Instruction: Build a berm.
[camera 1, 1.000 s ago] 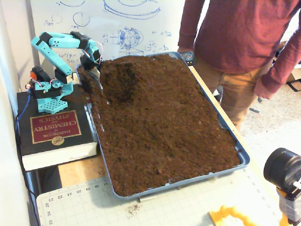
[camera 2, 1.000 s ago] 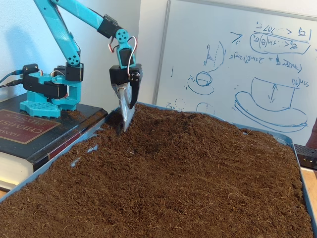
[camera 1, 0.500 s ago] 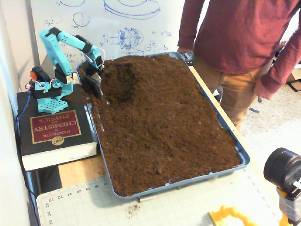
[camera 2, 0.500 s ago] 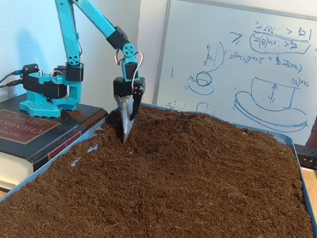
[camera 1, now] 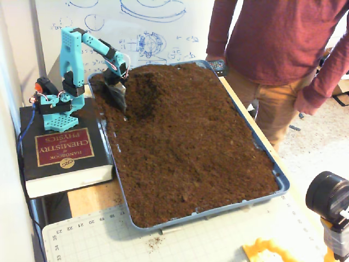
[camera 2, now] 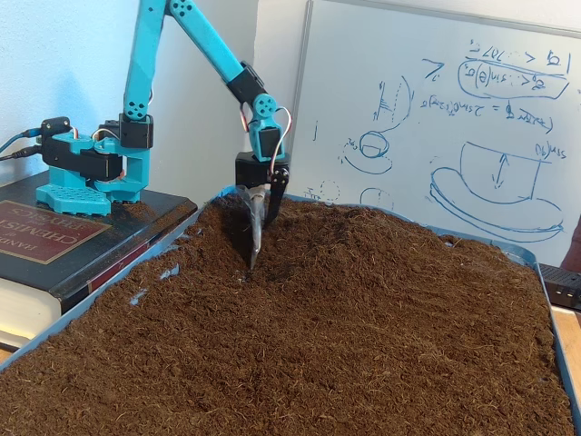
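The gripper points straight down with its tips pressed into the soil, its two fingers drawn close with only a narrow gap between them and nothing but soil at their ends; in a fixed view from above it shows as a dark wedge near the far left corner of the tray. Above it the turquoise arm folds up and back to its base, which stands on a thick chemistry handbook just beside the tray's left edge. The berm rises as a low ridge of loose dark brown soil along the tray's far end, just behind and to the right of the gripper in the low fixed view, with a darker hollow beside it in the view from above. The rest of the soil lies roughly level. A whiteboard with blue sketches stands behind, and a person in a maroon sweater waits at the tray's right side.
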Robot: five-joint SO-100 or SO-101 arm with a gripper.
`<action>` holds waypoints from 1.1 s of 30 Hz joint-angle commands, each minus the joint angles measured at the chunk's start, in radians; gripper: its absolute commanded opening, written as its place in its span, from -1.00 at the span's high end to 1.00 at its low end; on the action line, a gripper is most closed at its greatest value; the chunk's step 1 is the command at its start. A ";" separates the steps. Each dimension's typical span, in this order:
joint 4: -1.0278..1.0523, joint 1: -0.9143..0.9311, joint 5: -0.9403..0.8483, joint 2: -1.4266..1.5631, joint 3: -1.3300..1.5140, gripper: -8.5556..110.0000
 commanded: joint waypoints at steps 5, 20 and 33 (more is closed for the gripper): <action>-0.077 0.023 0.015 -0.080 -0.268 0.85; -0.077 0.158 0.015 -0.163 -0.465 0.85; -0.067 0.189 0.015 -0.158 -0.598 0.85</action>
